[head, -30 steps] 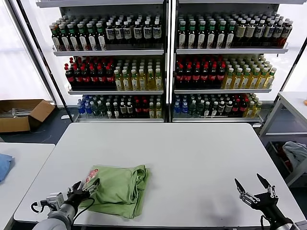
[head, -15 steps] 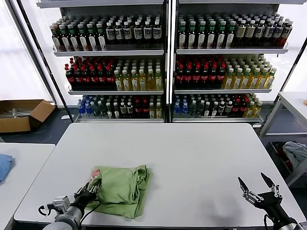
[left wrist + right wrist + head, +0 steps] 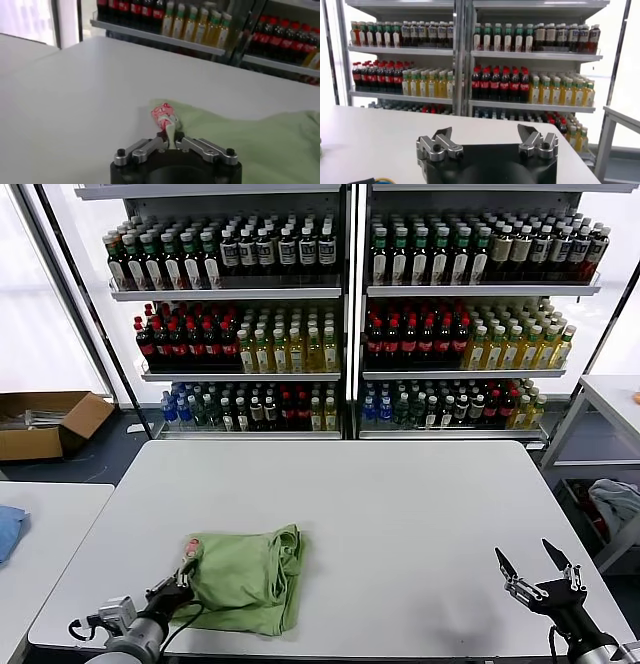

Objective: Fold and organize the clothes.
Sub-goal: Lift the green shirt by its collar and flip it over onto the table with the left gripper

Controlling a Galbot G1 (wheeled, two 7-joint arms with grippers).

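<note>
The light green polo shirt (image 3: 245,576) lies folded into a compact bundle near the front left of the white table (image 3: 400,514). A bit of its red-and-white print (image 3: 190,547) shows at its left corner. My left gripper (image 3: 178,589) is shut on the shirt's left edge; in the left wrist view the fabric (image 3: 235,142) runs up between the closed fingers of the left gripper (image 3: 170,141), with the red print (image 3: 162,113) just beyond. My right gripper (image 3: 535,574) is open and empty above the table's front right corner; the right wrist view shows the right gripper (image 3: 485,140) with jaws wide apart.
Shelves of bottles (image 3: 340,314) stand behind the table. A second white table (image 3: 45,534) at the left carries a blue cloth (image 3: 8,529). A cardboard box (image 3: 45,422) sits on the floor at left. A grey-white cloth bundle (image 3: 615,504) lies at the far right.
My left gripper has closed on the shirt's left edge. The shirt bundle has shifted slightly. My right gripper has drifted a little to the right.
</note>
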